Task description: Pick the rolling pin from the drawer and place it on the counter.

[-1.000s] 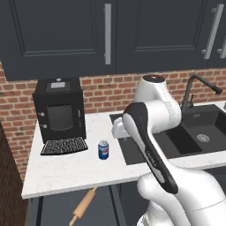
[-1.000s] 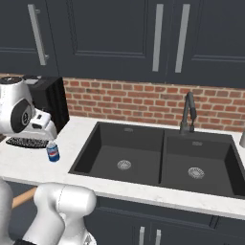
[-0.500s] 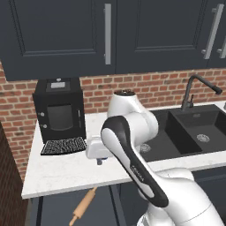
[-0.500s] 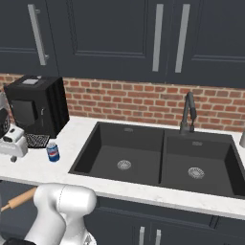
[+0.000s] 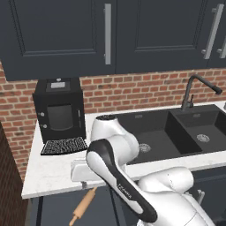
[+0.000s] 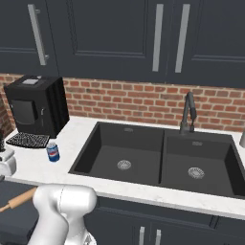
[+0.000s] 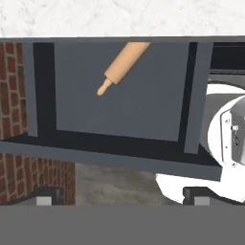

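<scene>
The rolling pin (image 7: 125,60) is a light tan wooden cylinder lying at a slant on the floor of the open dark blue-grey drawer (image 7: 134,110); one handle end shows, the other is cut off under the counter (image 7: 119,16) edge. It also appears below the counter front as the rolling pin (image 5: 84,205) and, at the far left, the rolling pin (image 6: 16,201). My gripper (image 7: 119,200) looks down into the drawer from above, open, fingertips (image 7: 45,200) wide apart with nothing between them. The white hand (image 5: 81,171) hangs over the counter's front edge, just above the pin.
A black coffee machine (image 5: 59,110) stands at the back left with a dark mesh tray (image 5: 64,145) before it. A blue soda can (image 6: 53,152) stands near the sink's left rim. The black double sink (image 6: 158,158) and tap (image 6: 189,112) lie to the right.
The arm has swung left and lowered, bringing the hand from above the counter to the front edge over the drawer. It now hides the soda can in the left base view.
</scene>
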Available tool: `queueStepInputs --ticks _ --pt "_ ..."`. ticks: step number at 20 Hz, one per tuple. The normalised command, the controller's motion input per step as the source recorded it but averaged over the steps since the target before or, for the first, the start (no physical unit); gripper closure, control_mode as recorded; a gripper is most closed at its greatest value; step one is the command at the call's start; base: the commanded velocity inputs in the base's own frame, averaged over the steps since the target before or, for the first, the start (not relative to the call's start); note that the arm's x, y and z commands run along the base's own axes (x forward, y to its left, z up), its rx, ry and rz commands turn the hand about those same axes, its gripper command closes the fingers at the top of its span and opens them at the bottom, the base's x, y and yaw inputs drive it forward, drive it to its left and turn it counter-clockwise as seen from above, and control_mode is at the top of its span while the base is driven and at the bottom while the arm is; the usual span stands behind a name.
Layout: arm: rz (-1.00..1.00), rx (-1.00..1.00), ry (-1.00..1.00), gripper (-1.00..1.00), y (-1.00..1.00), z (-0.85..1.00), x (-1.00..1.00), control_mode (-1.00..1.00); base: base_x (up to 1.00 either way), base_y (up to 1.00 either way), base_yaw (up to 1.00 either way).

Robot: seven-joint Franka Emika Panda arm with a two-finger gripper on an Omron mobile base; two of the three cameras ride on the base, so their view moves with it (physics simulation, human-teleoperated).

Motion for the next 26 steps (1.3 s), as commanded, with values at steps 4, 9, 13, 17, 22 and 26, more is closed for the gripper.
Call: queueStepInputs --ticks 4,9,13,17,22,26 --pt "0.0 -0.01 -0.02 -1.0 0.5 -0.83 0.0 -1.0 0.0 0.0 0.0" --pt "0.0 0.0 -0.03 -1.0 0.16 -0.78 0.0 -1.0 0.0 0.0 0.0" --pt "0.0 0.0 -0.01 -1.0 0.1 -0.8 -0.01 -1.0 0.0 0.0 0.0" --pt "0.0 0.0 0.01 -1.0 0.21 -0.45 -0.08 -1.0 0.0 0.0 0.0" --pt "0.0 0.0 0.04 -1.0 0.15 -0.34 -0.13 -1.0 0.0 0.0 0.0" --pt "0.0 0.0 0.0 -1.0 0.1 -0.34 -0.22 -1.0 0.0 0.0 0.0"
